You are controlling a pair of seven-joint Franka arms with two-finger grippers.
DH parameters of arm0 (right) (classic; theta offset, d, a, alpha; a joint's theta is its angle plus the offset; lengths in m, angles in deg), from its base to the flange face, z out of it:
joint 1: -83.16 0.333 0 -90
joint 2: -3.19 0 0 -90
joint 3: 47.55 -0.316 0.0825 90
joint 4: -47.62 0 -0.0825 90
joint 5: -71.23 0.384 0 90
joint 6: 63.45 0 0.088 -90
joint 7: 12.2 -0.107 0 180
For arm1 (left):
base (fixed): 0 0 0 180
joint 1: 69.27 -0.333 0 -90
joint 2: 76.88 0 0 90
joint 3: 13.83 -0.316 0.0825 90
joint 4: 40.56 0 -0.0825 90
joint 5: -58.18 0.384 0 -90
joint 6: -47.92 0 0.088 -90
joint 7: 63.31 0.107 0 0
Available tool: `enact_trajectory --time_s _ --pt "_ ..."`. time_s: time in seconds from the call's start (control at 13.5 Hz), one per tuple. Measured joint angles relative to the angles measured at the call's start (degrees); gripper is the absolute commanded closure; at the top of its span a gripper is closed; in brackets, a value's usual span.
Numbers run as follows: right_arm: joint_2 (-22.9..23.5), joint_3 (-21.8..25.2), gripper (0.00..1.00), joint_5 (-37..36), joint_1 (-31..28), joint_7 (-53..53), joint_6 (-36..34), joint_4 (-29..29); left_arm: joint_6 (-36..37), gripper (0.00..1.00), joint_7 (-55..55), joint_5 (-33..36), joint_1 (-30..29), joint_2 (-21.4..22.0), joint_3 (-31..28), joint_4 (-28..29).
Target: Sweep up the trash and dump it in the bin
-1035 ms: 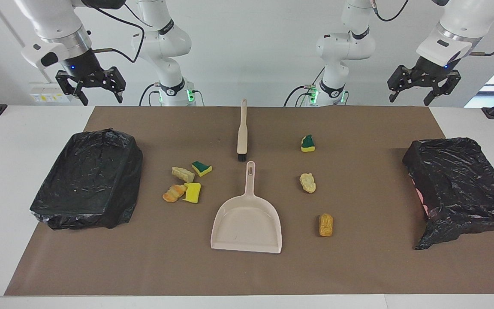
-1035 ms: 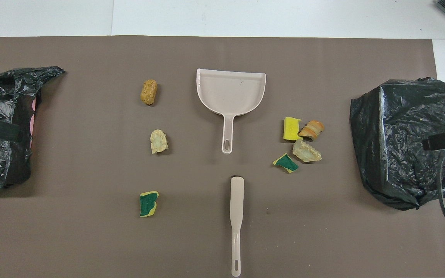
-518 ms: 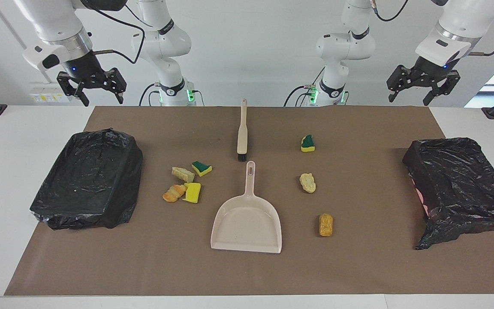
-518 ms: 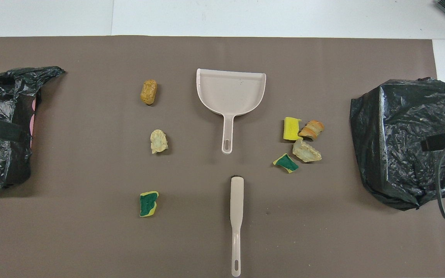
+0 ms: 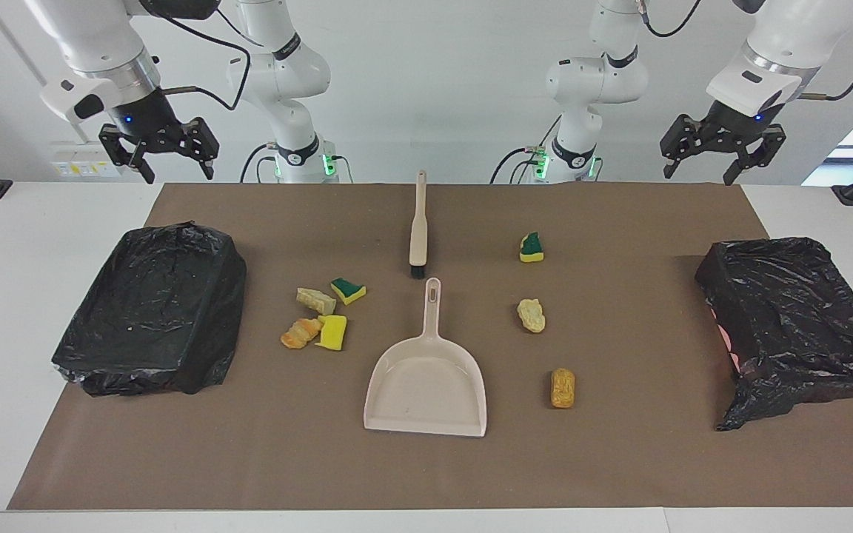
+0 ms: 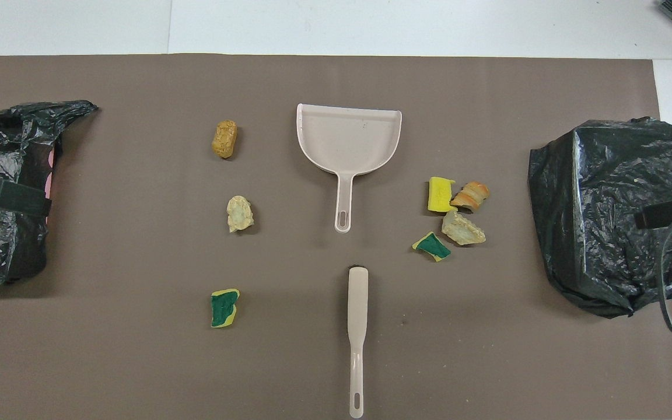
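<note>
Several scraps of trash lie on the brown mat. A cluster [image 5: 320, 317] [image 6: 452, 219] of yellow sponge and bread-like lumps sits toward the right arm's end. A green-yellow sponge [image 5: 531, 248], a pale lump [image 5: 531, 314] and an orange lump [image 5: 563, 388] lie in a row toward the left arm's end. A black-lined bin [image 5: 152, 307] stands at the right arm's end, and another bin [image 5: 789, 318] at the left arm's end. My right gripper [image 5: 177, 175] hangs open in the air at its own end. My left gripper [image 5: 699, 176] hangs open likewise.
A beige dustpan [image 5: 426, 381] [image 6: 349, 137] lies mid-mat, its handle pointing toward the robots. A beige brush [image 5: 418, 226] [image 6: 357, 332] lies in line with it, nearer to the robots, bristles toward the pan handle. White table [image 5: 27, 222] surrounds the mat.
My left gripper has drifted a little toward the table's middle. The right gripper has barely shifted. Nothing on the mat has moved.
</note>
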Motion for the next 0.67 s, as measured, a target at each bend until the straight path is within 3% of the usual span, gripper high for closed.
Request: enact_trajectory --time_s 0.3,0.67 --pt "0.0 0.0 0.0 0.0 0.0 0.0 0.0 0.01 -1.97 0.0 -2.33 -0.24 6.5 2.49 0.35 6.01" --pt "-0.02 0.0 0.0 0.0 0.0 0.0 0.0 0.01 -10.59 0.0 -15.96 -0.29 21.04 3.33 0.81 16.03"
